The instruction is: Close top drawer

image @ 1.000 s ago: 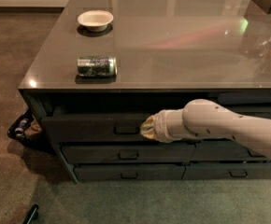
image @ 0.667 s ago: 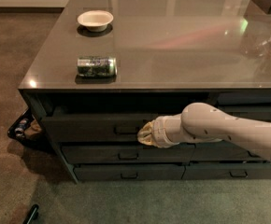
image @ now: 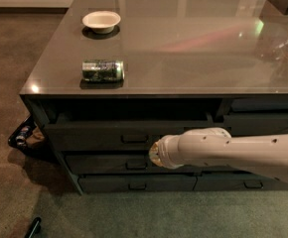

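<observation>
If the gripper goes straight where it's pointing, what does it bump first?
Probably the front panel of the top drawer, near its handle. The gripper, at the end of the arm low before the cabinet, points left toward that panel. Depth is unclear, so it may be touching.

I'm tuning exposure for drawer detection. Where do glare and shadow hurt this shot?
Camera view: glare streaks the glossy tabletop; the top drawer sits in deep shadow under the overhang, its handle barely showing; the gripper, at the drawer front beside the handle, stands out pale.
</observation>
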`<state>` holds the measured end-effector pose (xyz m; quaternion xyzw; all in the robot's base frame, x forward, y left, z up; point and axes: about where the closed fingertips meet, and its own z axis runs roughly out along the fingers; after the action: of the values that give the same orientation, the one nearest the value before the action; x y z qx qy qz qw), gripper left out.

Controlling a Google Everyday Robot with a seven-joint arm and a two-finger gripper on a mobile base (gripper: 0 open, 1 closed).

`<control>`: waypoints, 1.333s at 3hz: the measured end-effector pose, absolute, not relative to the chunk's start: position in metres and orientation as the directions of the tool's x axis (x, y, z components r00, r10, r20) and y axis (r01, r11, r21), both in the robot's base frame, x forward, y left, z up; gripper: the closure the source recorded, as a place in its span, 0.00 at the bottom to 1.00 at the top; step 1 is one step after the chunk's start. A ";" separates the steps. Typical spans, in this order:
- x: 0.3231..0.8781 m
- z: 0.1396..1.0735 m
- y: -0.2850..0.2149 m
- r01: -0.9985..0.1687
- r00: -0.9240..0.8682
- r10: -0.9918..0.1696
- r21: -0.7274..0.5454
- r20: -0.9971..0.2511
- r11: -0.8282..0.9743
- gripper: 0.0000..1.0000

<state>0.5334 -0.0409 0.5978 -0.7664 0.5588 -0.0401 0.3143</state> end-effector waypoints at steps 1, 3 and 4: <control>0.536 0.595 -0.063 -0.773 0.386 -0.906 -0.597 -0.176 -0.214 1.00; 0.565 0.611 -0.056 -0.701 0.418 -0.898 -0.678 -0.139 -0.221 1.00; 0.571 0.616 -0.064 -0.681 0.409 -0.905 -0.699 -0.119 -0.216 1.00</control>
<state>0.5710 -0.0643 0.6164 -0.7631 0.5196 -0.1598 0.3495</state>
